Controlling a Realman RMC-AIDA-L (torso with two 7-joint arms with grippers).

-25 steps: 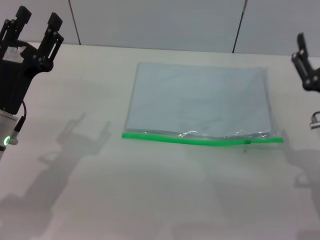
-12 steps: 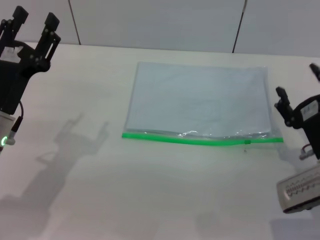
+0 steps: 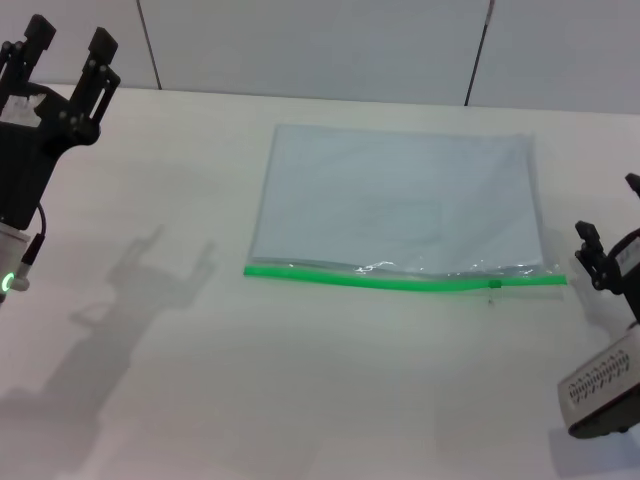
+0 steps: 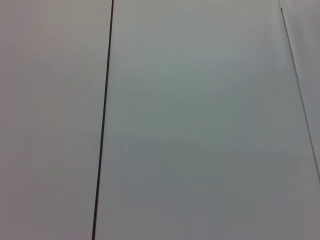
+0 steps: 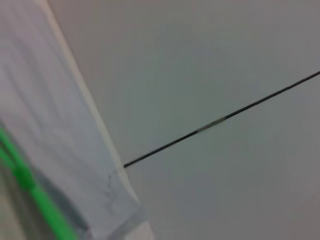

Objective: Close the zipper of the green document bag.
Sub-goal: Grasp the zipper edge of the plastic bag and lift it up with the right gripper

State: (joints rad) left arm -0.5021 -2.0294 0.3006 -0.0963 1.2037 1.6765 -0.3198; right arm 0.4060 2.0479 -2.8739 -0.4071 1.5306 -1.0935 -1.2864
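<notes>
- Plainly, the green document bag lay flat in the upper middle of the head view on the worktop, well apart from the left arm.
- Its zipper ran left to right along the bag's lower edge, with the small slider tab near the right end.
- At the right edge of the frame, the right end effector sat just beside that end, clearly the nearer arm; its fingers were parted.
- At the upper left, the left end effector was raised with fingers spread apart, holding nothing.
- Closing likely meant drawing the slider along that left-right axis.
</notes>
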